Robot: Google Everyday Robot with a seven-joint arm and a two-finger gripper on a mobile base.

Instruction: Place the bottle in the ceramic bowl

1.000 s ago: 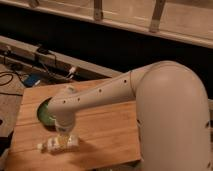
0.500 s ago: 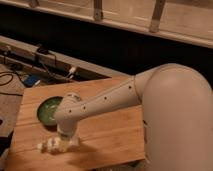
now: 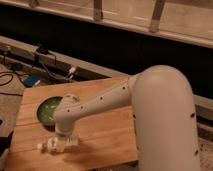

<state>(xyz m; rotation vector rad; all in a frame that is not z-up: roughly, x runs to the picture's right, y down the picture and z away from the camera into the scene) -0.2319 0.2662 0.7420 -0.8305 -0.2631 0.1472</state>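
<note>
Glossy green ceramic bowl (image 3: 46, 111) half hidden behind smooth white arm (image 3: 100, 100), gripper (image 3: 64, 142) low over pale bottle (image 3: 50, 146) on wooden board (image 3: 110, 135), grasp cannot be told

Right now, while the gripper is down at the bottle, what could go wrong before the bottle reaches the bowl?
1. The bottle lies on its side near the front of the wooden table. A nudge from the gripper, which is right over it, might roll it away or off the edge.
2. The ceramic bowl sits close behind, partly hidden by the arm, so the lift could bump it.
</note>
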